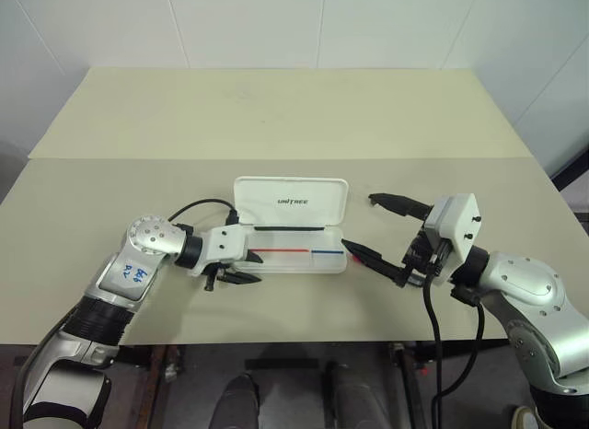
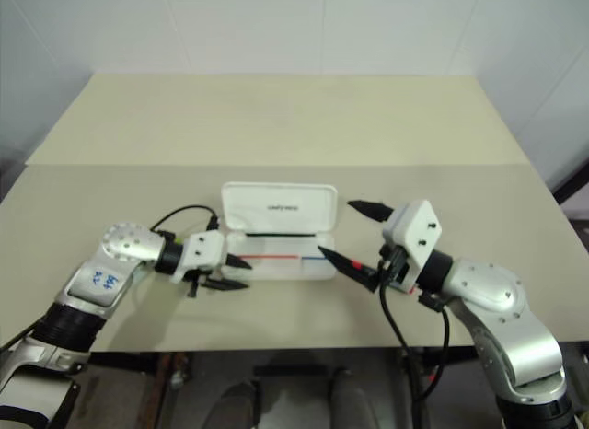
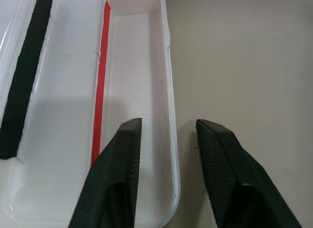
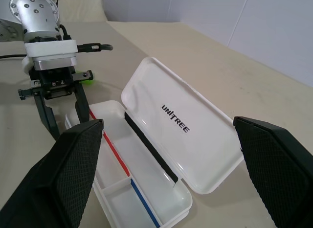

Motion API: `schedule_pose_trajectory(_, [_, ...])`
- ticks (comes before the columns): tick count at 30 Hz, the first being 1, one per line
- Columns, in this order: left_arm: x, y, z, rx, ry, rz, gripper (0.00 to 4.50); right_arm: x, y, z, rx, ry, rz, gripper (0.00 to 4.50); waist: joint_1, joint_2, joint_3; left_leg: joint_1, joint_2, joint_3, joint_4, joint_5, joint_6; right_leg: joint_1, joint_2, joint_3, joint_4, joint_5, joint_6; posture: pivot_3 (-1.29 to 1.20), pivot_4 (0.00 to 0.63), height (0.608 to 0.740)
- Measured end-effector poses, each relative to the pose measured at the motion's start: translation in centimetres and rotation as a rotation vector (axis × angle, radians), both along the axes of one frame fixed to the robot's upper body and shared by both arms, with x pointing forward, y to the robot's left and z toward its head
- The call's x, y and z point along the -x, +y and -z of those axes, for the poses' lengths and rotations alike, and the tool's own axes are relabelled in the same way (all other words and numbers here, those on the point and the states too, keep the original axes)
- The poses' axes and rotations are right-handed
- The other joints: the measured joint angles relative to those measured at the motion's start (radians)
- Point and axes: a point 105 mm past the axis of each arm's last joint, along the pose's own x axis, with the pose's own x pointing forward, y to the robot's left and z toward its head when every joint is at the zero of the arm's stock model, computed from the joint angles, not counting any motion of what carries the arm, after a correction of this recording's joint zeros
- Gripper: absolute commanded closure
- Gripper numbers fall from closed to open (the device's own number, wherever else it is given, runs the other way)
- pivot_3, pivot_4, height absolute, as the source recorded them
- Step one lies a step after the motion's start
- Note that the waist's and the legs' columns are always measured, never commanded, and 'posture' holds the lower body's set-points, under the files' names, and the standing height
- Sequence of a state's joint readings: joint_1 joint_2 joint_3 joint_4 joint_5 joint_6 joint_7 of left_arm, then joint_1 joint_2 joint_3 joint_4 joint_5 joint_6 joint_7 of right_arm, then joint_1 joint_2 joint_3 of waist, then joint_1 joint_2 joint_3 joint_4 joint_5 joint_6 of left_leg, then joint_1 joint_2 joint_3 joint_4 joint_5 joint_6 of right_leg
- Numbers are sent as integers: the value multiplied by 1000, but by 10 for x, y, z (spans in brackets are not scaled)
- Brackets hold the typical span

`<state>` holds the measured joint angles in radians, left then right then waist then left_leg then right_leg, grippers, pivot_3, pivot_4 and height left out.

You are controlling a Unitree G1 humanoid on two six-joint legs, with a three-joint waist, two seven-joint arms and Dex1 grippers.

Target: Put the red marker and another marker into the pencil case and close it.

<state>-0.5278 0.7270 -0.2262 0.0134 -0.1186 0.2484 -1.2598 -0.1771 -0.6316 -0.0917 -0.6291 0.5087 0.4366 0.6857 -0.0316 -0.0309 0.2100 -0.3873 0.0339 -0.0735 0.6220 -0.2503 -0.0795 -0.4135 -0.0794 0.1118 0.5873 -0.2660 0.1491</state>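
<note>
The case (image 1: 291, 225) lies open in the middle of the table (image 1: 276, 116). Its lid (image 4: 182, 123) stands up at the back, with dark letters on it. A thin red-and-blue stripe runs along the tray. A thin black strip runs by the hinge.

The left gripper (image 1: 247, 268) is at the left end of the case, pointing along it. Its fingers are a little way apart. One finger (image 3: 115, 174) is over the front slot of the tray. The other finger (image 3: 239, 174) is outside, over the table. The front wall of the case (image 3: 172, 154) sits between them. It holds nothing.

The right gripper (image 1: 377, 228) is just past the right end of the case, pointing at it. Its fingers (image 4: 68, 174) are spread very wide. It holds nothing.

In the right wrist view, a small bright green thing (image 4: 88, 77) peeks out behind the left gripper. It may be the green marker, but I cannot tell. I cannot tell where the red marker is.
</note>
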Motion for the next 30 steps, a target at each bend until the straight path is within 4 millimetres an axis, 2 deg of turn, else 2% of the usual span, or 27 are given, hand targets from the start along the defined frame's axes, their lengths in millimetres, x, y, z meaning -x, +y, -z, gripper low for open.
schedule_pose_trajectory(5, [11,6,-27,33,-6,1,2864,-2,2,1,-16,6,-8,0,-3,0,0,0,0,0,-1,0,0,0,0,0,0,0,0,0,150,740])
schedule_pose_trajectory(7, [16,7,-37,59,-15,-1,2522,-4,3,3,-22,17,-10,0,-3,0,0,0,0,0,-1,0,0,0,0,0,0,0,0,0,150,740])
schedule_pose_trajectory(9, [21,10,-43,84,-21,5,2023,-6,4,7,-26,34,-17,0,-3,-1,0,0,0,0,-1,0,0,0,0,0,0,0,0,0,150,740])
schedule_pose_trajectory(12, [29,19,-52,138,-29,-3,958,-7,3,13,-25,64,-22,0,-3,-1,0,0,0,0,-1,0,0,0,0,0,-1,0,-1,0,150,740])
schedule_pose_trajectory(15, [39,29,-59,203,-49,-7,24,-6,-19,32,24,140,34,0,0,-1,0,0,0,0,-1,-1,0,0,0,0,-1,-1,-1,0,150,740])
schedule_pose_trajectory(17, [40,39,-64,223,-78,-40,24,-6,-40,43,63,194,91,0,4,-1,1,0,0,0,-1,-1,0,0,0,0,-1,-1,-1,0,150,740])
schedule_pose_trajectory(21, [41,53,-71,246,-116,-74,24,6,-67,62,149,281,113,0,1,-2,0,1,0,0,0,-1,0,2,0,0,-3,-1,-2,0,150,740])
schedule_pose_trajectory(25, [39,55,-71,267,-128,-83,24,7,-88,82,196,364,122,0,-4,-2,1,1,0,1,3,-1,0,2,0,1,-3,0,-2,0,150,740])
schedule_pose_trajectory(30, [35,52,-74,299,-147,-76,24,2,-96,95,213,403,113,0,-12,-2,1,1,0,1,4,-1,0,2,0,1,-3,0,-1,0,150,740])
